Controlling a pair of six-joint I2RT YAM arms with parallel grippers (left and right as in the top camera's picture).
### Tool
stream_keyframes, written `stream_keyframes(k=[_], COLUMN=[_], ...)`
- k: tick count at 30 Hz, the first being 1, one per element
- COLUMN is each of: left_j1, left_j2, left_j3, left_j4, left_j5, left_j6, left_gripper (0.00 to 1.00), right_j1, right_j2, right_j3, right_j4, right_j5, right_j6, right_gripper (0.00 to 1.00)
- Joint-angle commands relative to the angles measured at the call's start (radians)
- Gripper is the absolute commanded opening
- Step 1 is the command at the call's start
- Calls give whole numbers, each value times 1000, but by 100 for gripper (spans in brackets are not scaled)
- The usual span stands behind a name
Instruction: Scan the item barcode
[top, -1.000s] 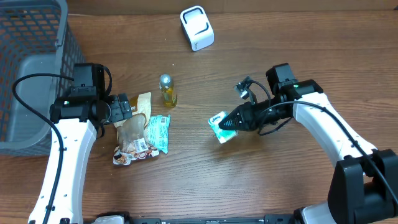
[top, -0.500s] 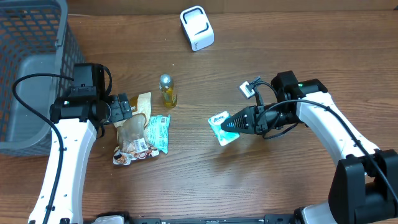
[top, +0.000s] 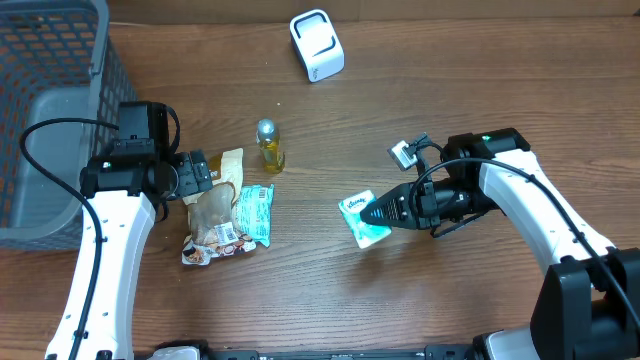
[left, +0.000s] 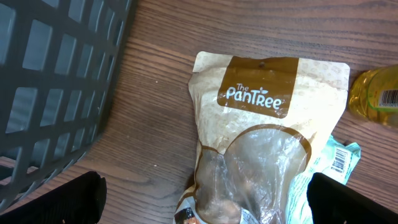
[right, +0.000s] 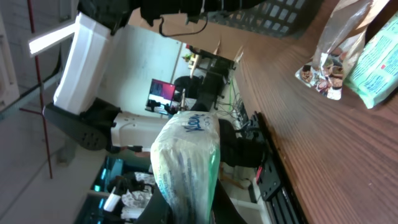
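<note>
My right gripper (top: 385, 212) is shut on a small white and green tissue pack (top: 362, 219) and holds it above the wood table, right of centre. In the right wrist view the pack (right: 186, 155) stands up between my dark fingers (right: 227, 208), its blue logo at the top. No barcode shows on it. A white barcode scanner (top: 317, 45) stands at the back of the table. My left gripper (top: 205, 175) hangs open over a brown and clear snack bag (left: 267, 124), one finger (left: 68, 199) on each side of it.
A small yellow oil bottle (top: 268, 146) stands mid-table. A green packet (top: 254, 213) lies against the snack bag (top: 213, 222). A grey mesh basket (top: 50, 110) fills the left back corner. The table's front edge lies below the right arm.
My right arm has drawn back toward the front right, carrying the tissue pack a little nearer the front edge. The left arm has not moved.
</note>
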Motion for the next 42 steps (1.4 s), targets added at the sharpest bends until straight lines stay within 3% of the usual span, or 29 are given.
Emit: stream_keyframes(k=[1,22,34,37,42], left_j1=[2,2,2,2,2], left_j2=[2,2,2,2,2], left_j3=[21,21,21,21,21], left_j4=[-1,-1,-1,-1,-1], left_j5=[4,4,4,4,4], left_j6=[15,15,15,15,15], left_gripper=[99,99,100,100,100], right_j1=[-4,-4,-4,-4,-3], right_j2=[-30,-43,-42,-37,-35], right_j3=[22,22,22,22,11], right_j4=[-77,-76,22,79,250], right_j5=[-55,-54,-30,17,133], right_j6=[-219,-217,-203,-134,98], right_gripper=[4,4,4,4,4])
